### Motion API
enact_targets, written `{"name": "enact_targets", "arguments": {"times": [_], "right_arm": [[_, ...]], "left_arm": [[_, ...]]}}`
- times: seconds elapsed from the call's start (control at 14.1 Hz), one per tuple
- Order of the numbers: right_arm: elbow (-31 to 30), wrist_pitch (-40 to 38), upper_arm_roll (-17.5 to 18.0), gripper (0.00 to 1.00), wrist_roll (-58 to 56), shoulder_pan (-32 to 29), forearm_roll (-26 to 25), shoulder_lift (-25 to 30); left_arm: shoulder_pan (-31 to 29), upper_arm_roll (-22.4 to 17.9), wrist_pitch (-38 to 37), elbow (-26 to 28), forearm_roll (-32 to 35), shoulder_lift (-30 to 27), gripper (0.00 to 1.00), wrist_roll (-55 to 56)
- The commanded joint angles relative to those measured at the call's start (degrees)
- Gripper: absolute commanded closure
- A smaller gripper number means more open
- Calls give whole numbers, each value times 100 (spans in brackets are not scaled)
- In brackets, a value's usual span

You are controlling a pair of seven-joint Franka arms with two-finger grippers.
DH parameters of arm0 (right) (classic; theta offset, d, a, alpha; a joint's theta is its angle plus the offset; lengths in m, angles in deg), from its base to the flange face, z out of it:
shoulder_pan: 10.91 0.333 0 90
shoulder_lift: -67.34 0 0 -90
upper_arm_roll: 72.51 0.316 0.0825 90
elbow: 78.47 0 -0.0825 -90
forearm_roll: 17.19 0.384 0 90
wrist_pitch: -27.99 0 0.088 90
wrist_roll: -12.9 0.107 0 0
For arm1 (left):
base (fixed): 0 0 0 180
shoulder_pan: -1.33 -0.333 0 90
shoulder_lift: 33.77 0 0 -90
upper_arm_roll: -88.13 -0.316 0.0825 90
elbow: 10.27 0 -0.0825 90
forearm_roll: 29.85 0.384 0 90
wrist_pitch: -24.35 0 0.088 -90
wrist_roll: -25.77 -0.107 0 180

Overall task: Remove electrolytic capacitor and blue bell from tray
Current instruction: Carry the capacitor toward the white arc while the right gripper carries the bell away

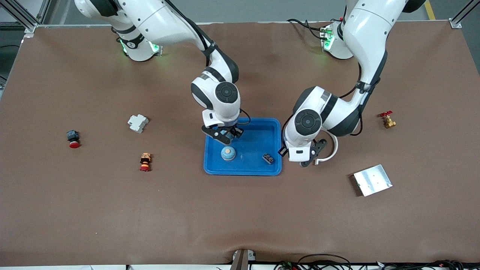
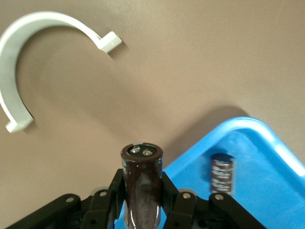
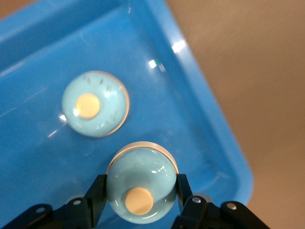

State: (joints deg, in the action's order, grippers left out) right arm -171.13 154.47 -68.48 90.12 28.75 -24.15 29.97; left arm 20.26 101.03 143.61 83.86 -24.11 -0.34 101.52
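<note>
A blue tray [image 1: 243, 173] lies mid-table. In it sit a light-blue bell [image 1: 228, 153] and a dark capacitor [image 1: 267, 158]. My right gripper [image 1: 226, 135] is over the tray, shut on a second light-blue bell [image 3: 141, 183], with the resting bell [image 3: 95, 104] below it. My left gripper [image 1: 284, 151] is over the tray's rim at the left arm's end, shut on a dark brown capacitor [image 2: 141, 186] held upright. The left wrist view also shows the tray rim [image 2: 257, 129] and the capacitor lying in it [image 2: 222, 172].
A white curved part [image 1: 329, 150] lies beside the left gripper. A metal plate [image 1: 372, 180] and a brass valve [image 1: 387, 120] are toward the left arm's end. A white breaker [image 1: 137, 123], a red button [image 1: 73, 138] and an orange-red button [image 1: 145, 161] are toward the right arm's end.
</note>
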Motion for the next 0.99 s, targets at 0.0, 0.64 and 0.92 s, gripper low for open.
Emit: {"name": "enact_targets", "arguments": {"times": [0.0, 0.64, 0.92], "right_arm": [[-339, -273, 37, 100, -347, -230, -87, 579], [-2080, -273, 63, 100, -2315, -1232, -34, 2399], [-2818, -255, 72, 100, -3132, -1662, 10, 3189]], "left_arm": [[-301, 37, -52, 710, 137, -598, 100, -1057], [-1487, 46, 317, 2249, 146, -1628, 100, -4459], [-2155, 72, 668, 2504, 707, -1637, 100, -5594]]}}
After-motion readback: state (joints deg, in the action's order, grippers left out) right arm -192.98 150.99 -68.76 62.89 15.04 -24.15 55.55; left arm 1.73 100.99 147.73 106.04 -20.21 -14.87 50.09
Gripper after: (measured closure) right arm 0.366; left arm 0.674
